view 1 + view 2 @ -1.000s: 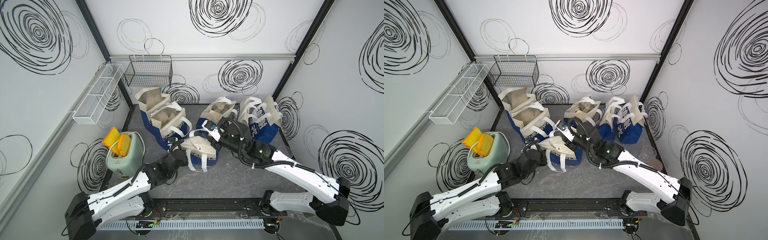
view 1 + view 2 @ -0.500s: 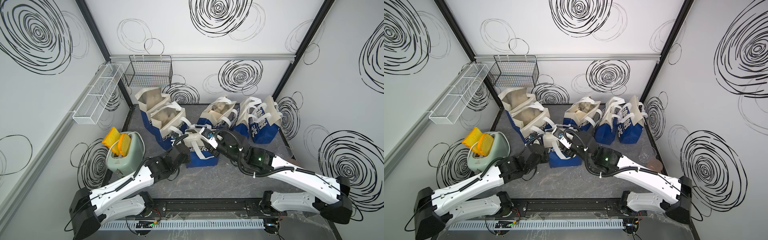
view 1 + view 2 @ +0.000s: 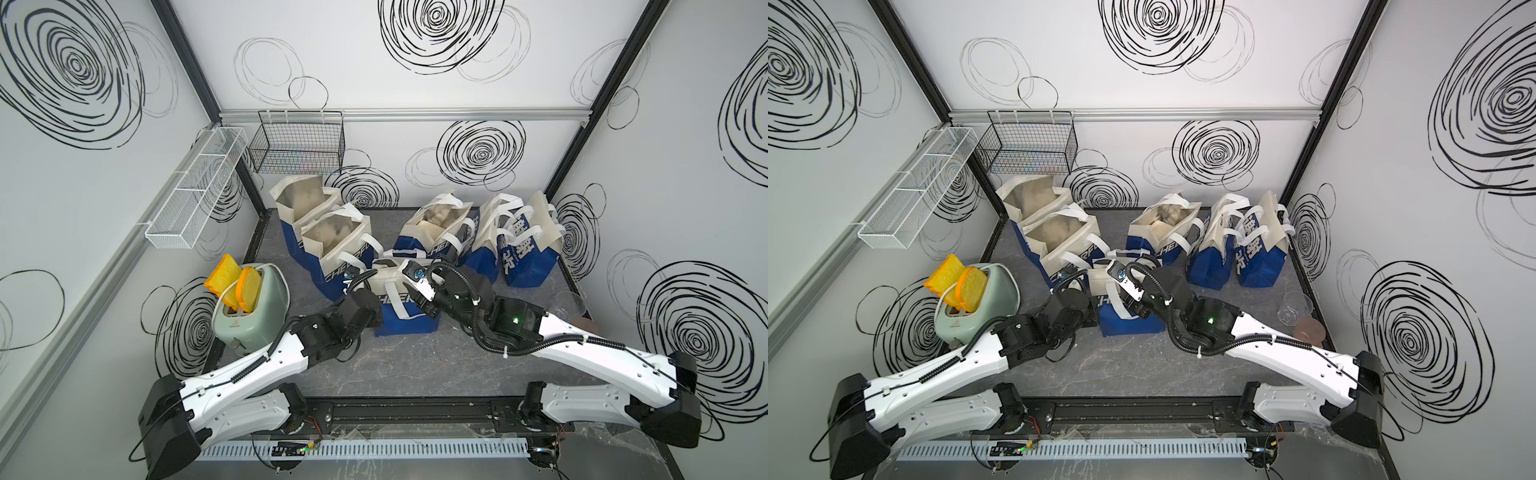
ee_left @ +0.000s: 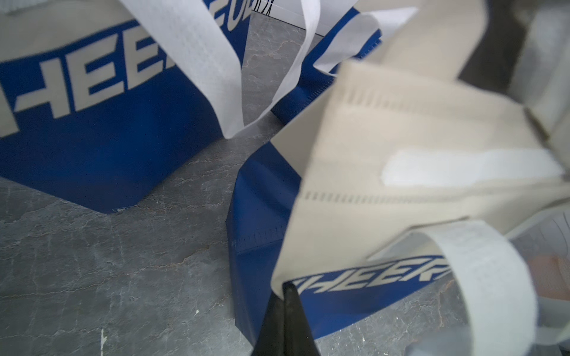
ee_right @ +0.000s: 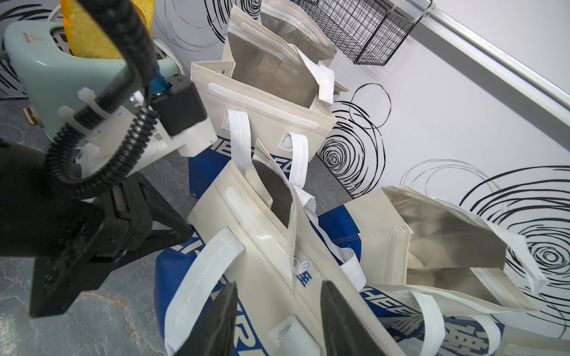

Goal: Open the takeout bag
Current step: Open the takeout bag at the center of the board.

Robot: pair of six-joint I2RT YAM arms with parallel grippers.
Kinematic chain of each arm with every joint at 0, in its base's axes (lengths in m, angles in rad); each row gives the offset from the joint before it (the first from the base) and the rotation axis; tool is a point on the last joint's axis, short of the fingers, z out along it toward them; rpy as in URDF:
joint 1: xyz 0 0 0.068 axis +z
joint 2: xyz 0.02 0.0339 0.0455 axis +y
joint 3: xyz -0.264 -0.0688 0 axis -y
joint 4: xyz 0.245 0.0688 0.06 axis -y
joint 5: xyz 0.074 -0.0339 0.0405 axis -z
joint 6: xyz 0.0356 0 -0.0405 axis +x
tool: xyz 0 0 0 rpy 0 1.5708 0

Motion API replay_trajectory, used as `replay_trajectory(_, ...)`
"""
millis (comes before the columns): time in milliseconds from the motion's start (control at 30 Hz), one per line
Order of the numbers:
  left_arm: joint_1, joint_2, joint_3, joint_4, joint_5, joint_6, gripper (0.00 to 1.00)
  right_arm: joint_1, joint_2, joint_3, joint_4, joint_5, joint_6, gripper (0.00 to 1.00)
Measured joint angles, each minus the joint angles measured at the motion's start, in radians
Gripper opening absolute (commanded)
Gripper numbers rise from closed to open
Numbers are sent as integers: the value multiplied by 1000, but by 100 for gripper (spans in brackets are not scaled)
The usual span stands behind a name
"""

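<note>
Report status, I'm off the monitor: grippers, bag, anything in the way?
Left gripper shut on the takeout bag rim corner. Right gripper open, straddling its near wall. Mouth barely parted. Neighbouring bags crowd behind, none blocking.

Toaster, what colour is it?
The toaster is pale mint green, clearest in a top view.

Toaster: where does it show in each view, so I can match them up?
Top view: toaster by the left wall, left of the front takeout bag.
Top view: toaster, same spot.
Left wrist: not in it.
Right wrist: toaster behind the black cable.
Shared landmark: front takeout bag.
</note>
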Motion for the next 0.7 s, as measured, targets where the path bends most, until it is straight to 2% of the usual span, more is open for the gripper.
replay_trajectory(300,-23,-23,-10,5,-18,10,0,-9,71,-6,16,21,0,41)
replay_trajectory(700,-58,-47,-35,17,-48,28,0,-51,85,-6,59,38,0,37)
